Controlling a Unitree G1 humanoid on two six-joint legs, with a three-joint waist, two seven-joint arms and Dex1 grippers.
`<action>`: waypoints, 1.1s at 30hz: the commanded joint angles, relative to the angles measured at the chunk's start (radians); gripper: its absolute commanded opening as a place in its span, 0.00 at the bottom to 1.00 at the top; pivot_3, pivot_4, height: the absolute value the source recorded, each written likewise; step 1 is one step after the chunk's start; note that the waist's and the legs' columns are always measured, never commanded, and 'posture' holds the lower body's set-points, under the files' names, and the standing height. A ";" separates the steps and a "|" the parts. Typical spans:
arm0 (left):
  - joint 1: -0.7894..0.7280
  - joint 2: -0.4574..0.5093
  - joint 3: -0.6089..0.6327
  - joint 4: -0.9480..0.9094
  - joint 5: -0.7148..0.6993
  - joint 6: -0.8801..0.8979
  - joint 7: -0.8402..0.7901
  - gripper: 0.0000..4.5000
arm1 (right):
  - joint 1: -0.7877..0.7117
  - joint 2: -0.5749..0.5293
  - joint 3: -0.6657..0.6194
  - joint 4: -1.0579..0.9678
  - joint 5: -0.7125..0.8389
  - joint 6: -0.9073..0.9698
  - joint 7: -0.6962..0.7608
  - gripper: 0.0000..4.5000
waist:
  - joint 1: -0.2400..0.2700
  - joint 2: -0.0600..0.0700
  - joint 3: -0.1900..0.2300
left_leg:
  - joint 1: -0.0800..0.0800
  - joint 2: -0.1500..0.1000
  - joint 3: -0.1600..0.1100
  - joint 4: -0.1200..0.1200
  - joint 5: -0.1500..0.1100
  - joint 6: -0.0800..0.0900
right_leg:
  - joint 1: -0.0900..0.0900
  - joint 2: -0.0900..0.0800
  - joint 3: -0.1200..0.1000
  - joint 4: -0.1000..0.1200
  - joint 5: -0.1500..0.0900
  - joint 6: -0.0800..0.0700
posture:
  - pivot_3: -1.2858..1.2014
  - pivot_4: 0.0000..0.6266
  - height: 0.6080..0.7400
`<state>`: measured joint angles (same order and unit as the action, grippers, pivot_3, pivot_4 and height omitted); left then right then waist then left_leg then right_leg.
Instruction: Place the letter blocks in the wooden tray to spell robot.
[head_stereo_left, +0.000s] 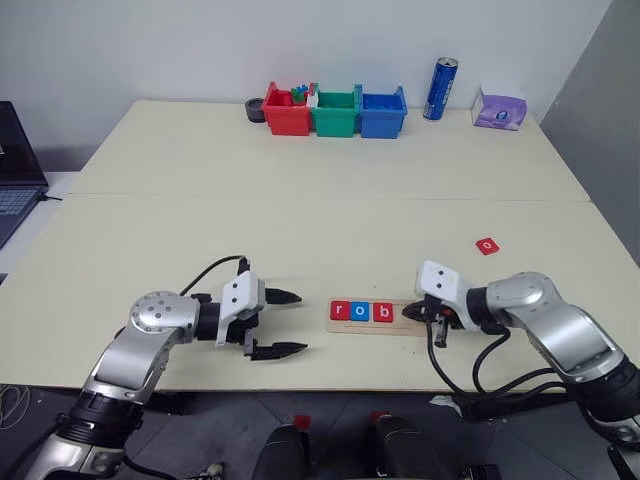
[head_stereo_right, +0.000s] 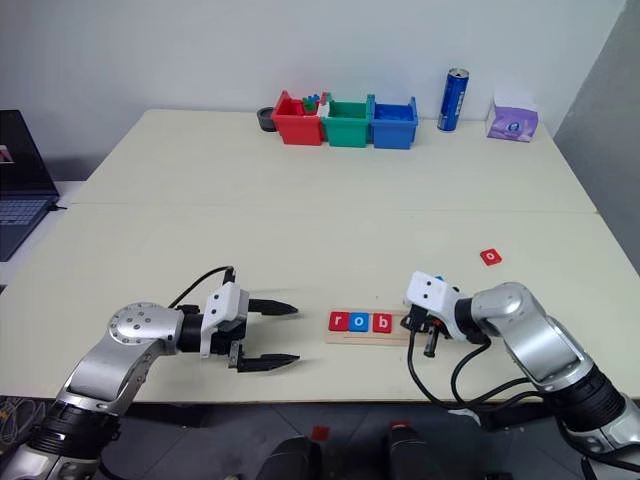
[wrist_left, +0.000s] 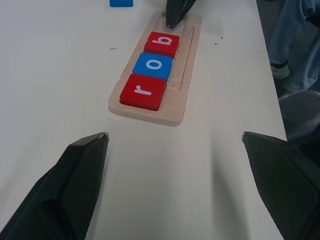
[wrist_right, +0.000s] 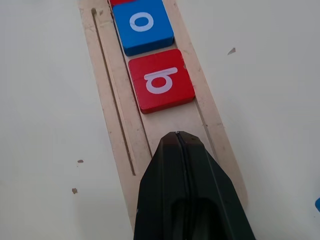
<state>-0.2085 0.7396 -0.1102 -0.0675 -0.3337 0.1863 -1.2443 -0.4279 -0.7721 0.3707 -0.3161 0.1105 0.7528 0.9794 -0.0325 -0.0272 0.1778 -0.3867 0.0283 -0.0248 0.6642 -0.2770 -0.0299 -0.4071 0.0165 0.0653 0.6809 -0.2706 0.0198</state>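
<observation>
So we have three letter blocks in the wooden tray at the near table edge: red r, blue o, red b, in a row with a gap between the o and the b. A loose red block lies well off to the right, another blue block near the tray's far end. We judge them light, rigid and slick-faced; pinch across opposite edges, since they sit low. Right gripper is clenched on nothing, tip over the bare tray just past b. Left gripper hangs spread wide beside the tray. Table is smooth and pale; bins, can, tissue pack at the back.
</observation>
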 joint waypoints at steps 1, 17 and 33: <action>-0.001 0.002 0.021 -0.017 -0.007 -0.017 0.003 1.00 | -0.034 0.012 0.008 0.007 -0.016 -0.032 -0.003 0.00 | 0.000 0.000 0.000 | 0.000 0.000 0.000 0.000 0.000 0.000 | 0.000 0.000 0.000 0.000 0.000 0.000 | 0.52 0.24 1.00; 0.002 0.002 0.015 -0.039 -0.011 -0.001 0.014 1.00 | -0.068 0.058 0.027 0.008 -0.012 -0.030 0.000 0.00 | 0.000 0.000 0.000 | 0.000 0.000 0.000 0.000 0.000 0.000 | 0.000 0.000 0.000 0.000 0.000 -0.001 | 0.52 0.24 1.00; -0.010 -0.012 0.004 -0.038 -0.008 -0.001 0.015 1.00 | -0.065 0.039 -0.037 -0.040 0.028 0.001 0.009 0.00 | 0.000 0.000 0.000 | 0.000 0.000 0.000 0.000 0.000 0.000 | 0.000 0.000 0.000 0.000 0.000 -0.001 | 0.52 0.24 1.00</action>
<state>-0.2079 0.7292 -0.1124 -0.0738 -0.3338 0.1919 -1.2320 -0.4824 -0.7078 0.4022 -0.3037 0.1086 0.7524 0.9782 -0.0321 -0.0270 0.1779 -0.3868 0.0281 -0.0252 0.6642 -0.2770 -0.0299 -0.4070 0.0165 0.0652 0.6809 -0.2702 0.0192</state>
